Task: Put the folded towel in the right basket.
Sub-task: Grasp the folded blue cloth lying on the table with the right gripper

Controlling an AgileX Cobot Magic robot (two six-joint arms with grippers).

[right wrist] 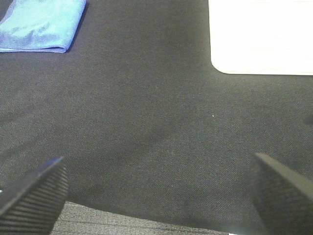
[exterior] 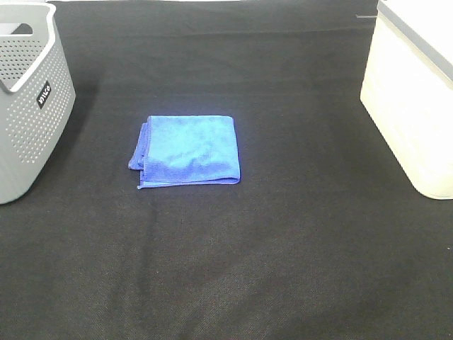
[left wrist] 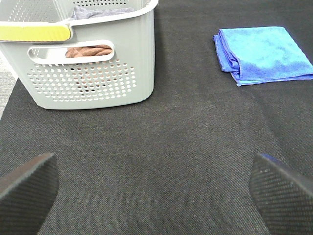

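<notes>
A folded blue towel (exterior: 187, 150) lies flat on the black mat, a little left of the middle. It also shows in the left wrist view (left wrist: 264, 54) and at the edge of the right wrist view (right wrist: 41, 24). The right basket (exterior: 417, 92) is white and stands at the right edge; the right wrist view shows its wall (right wrist: 261, 36). Neither gripper shows in the exterior high view. The left gripper (left wrist: 156, 191) is open and empty above the mat, well short of the towel. The right gripper (right wrist: 156, 188) is open and empty, near the mat's front edge.
A grey perforated basket (exterior: 28, 99) stands at the left edge; the left wrist view shows it (left wrist: 93, 73) holding a brown cloth and a grey cloth. The black mat (exterior: 283, 248) covers the table.
</notes>
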